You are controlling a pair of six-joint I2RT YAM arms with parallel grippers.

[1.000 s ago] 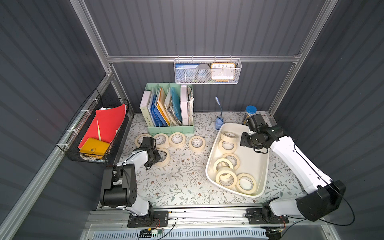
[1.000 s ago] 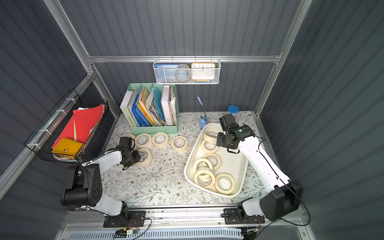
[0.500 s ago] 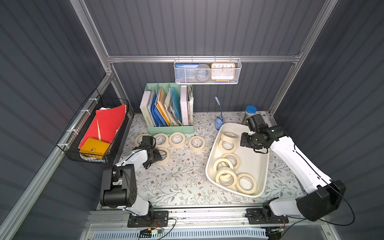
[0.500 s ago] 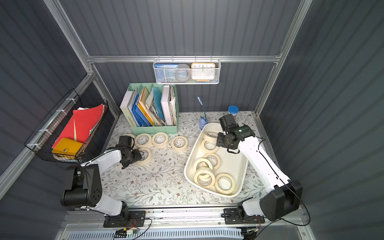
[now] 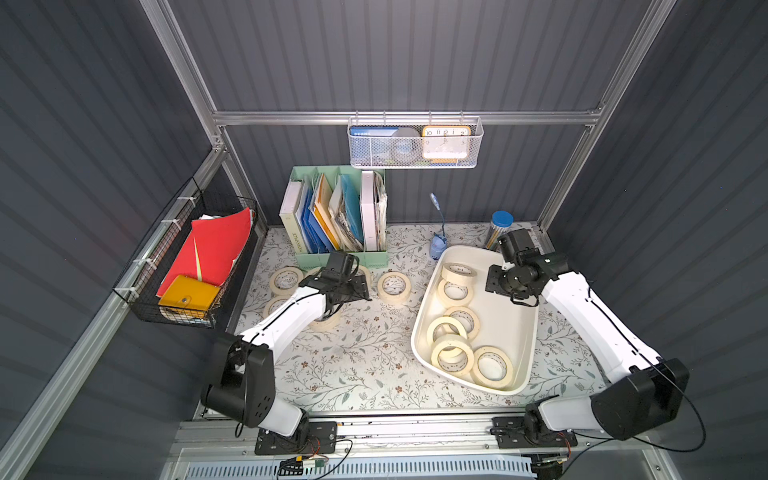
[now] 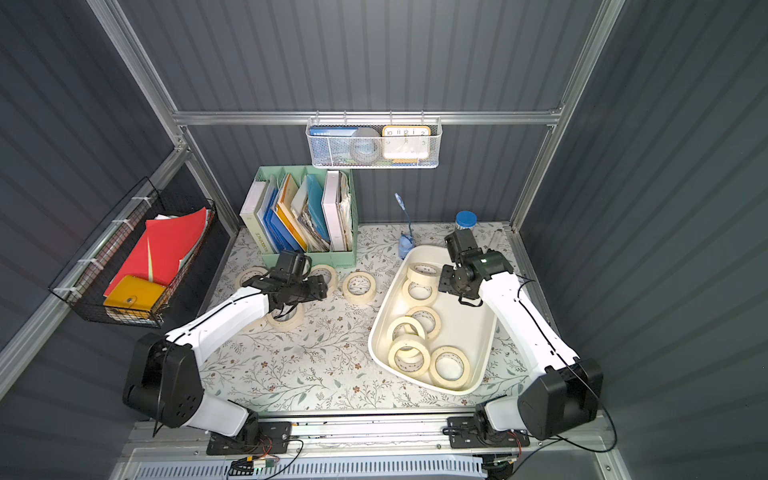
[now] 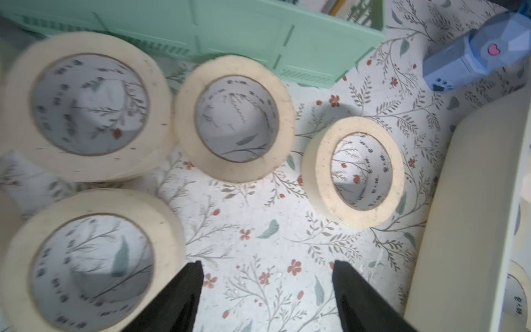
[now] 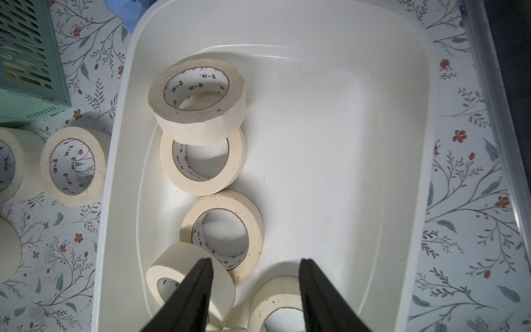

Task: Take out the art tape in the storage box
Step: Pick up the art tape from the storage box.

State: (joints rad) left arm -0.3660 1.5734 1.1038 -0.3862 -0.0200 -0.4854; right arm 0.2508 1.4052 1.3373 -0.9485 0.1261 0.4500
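Your right gripper (image 8: pixel 255 261) hangs over the far end of the storage box (image 5: pixel 515 332), jaws apart with nothing between them. Six rolls of art tape (image 5: pixel 492 368) lie inside the storage box, along the side facing your left arm; the farthest rests tilted on its neighbour. Your left gripper (image 7: pixel 265 263) is outside the storage box, above the floral mat (image 5: pixel 365 353), jaws wide and empty. Loose rolls (image 5: pixel 393 286) lie flat there, the nearest just beside the storage box.
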